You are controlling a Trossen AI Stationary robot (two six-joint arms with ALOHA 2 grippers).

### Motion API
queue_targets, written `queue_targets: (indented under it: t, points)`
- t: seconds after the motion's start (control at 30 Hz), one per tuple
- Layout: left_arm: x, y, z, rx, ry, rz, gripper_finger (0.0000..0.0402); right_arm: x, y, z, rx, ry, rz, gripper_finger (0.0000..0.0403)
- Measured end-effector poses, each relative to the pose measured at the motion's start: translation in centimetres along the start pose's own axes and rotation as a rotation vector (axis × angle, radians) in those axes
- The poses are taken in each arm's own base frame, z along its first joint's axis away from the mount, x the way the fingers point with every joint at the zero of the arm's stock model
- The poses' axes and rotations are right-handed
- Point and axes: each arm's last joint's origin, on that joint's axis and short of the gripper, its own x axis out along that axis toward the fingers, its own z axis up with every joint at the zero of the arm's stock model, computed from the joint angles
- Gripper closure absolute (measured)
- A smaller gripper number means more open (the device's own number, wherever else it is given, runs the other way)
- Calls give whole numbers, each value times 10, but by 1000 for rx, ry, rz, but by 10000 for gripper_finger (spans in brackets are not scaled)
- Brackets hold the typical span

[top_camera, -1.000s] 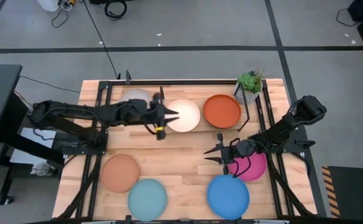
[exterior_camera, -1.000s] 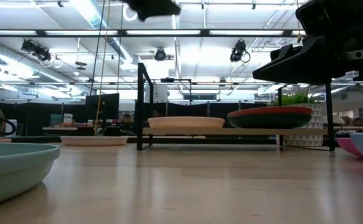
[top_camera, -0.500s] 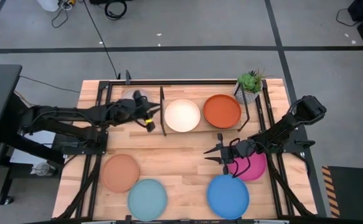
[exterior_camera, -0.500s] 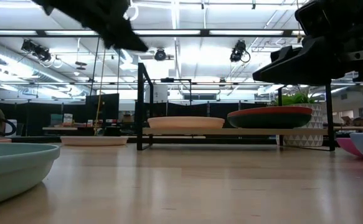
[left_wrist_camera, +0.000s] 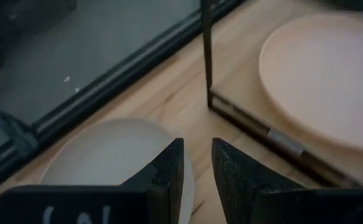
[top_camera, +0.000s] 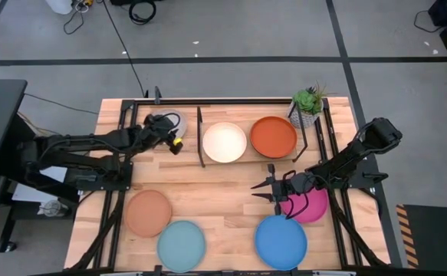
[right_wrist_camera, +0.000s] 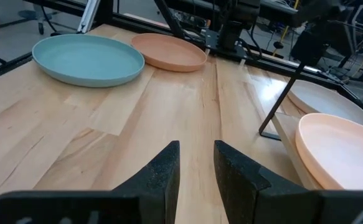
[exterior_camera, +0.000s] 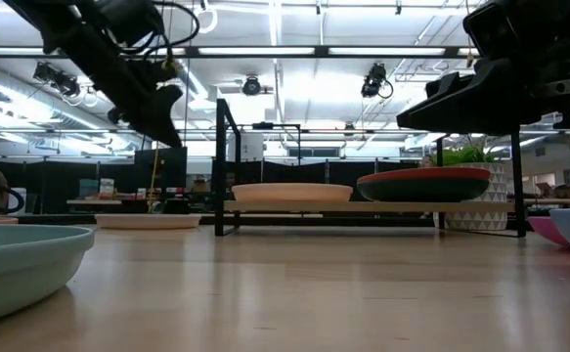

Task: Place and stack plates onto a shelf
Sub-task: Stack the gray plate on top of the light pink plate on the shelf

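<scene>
My left gripper (top_camera: 175, 142) (left_wrist_camera: 197, 162) hangs over the right rim of the grey-white plate (top_camera: 162, 120) (left_wrist_camera: 106, 155), clear above it in the low view (exterior_camera: 167, 112); a narrow gap shows between its fingers. That plate lies flat on the table, left of the shelf (top_camera: 248, 151) (exterior_camera: 363, 206). On the shelf board lie the pale peach plate (top_camera: 225, 142) (left_wrist_camera: 324, 68) and the orange plate (top_camera: 274, 136), which rests on a dark plate (exterior_camera: 424, 191). My right gripper (top_camera: 255, 192) (right_wrist_camera: 197, 168) waits above bare table, left of the magenta plate (top_camera: 315, 205), its fingers narrowly apart.
The tan plate (top_camera: 149, 212), light blue plate (top_camera: 182, 244) and bright blue plate (top_camera: 281, 239) lie along the table's near side. A potted plant (top_camera: 307, 103) stands at the far right corner. The shelf's black rod end (left_wrist_camera: 206, 50) stands just right of my left gripper.
My left gripper has drawn back from the pale peach plate on the shelf toward the table's left and has come down, ending over the grey-white plate's rim. The plates have not moved.
</scene>
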Motion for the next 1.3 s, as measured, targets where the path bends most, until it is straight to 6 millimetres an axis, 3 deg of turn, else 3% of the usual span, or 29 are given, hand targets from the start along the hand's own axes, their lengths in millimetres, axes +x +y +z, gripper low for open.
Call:
queue_targets:
  t: [0.47, 0.93, 1.3]
  points:
    - [23, 19, -47, -147, 185, 14, 334, 0, 0, 1, 2, -7, 1, 299]
    - [49, 8, -61, -28, 309, -37, 240, 0, 0, 1, -18, -14, -1, 299]
    - [64, 4, -72, 131, 359, -5, 243, 0, 0, 1, -18, -14, 0, 299]
